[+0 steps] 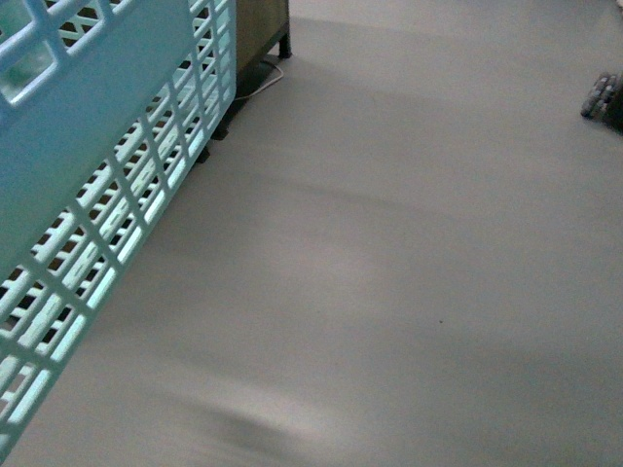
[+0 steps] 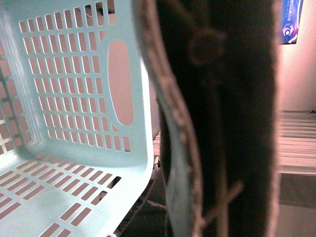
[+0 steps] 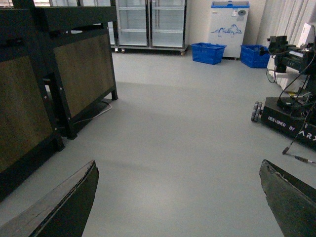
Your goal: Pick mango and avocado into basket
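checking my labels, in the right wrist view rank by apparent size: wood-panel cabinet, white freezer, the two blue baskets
1. wood-panel cabinet: largest by far, though it is nearest the camera.
2. white freezer.
3. left blue basket and right blue basket: they look alike, and the right one seems partly hidden, so I won't rank them.

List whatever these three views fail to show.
Front view: pale teal lattice plastic basket cut off by left and top edges; its wall hides the inside.
Left wrist view: left gripper, a blurred dark mass against the pale teal basket's rim; open or shut unreadable.
Mango, avocado: in no view.
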Robot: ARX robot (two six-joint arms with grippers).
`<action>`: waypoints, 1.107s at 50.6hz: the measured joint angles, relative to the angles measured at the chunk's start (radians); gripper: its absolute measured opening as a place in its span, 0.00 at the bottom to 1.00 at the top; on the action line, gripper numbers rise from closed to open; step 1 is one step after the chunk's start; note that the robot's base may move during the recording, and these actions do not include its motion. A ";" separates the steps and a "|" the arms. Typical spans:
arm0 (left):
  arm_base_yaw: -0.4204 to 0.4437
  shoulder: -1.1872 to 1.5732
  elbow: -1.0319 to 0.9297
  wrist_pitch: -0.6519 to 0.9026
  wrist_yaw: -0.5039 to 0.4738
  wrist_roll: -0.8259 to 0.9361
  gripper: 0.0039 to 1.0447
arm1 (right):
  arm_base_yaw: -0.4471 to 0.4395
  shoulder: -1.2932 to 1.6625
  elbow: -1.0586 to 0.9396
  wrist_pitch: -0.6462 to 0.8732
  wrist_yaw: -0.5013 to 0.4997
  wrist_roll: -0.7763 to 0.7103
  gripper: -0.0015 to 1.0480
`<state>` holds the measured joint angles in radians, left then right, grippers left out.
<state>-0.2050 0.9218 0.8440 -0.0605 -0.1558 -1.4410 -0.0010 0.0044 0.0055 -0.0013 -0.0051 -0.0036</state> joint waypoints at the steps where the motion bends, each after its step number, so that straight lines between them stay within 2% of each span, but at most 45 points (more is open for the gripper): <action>1: 0.000 0.000 0.000 0.000 0.000 0.000 0.07 | 0.000 0.000 0.000 0.000 0.000 0.001 0.93; 56: 0.000 0.000 -0.001 0.000 0.000 0.000 0.07 | 0.000 0.000 0.000 0.000 0.000 0.000 0.93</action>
<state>-0.2050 0.9218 0.8433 -0.0601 -0.1562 -1.4410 -0.0010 0.0040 0.0055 -0.0013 -0.0048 -0.0036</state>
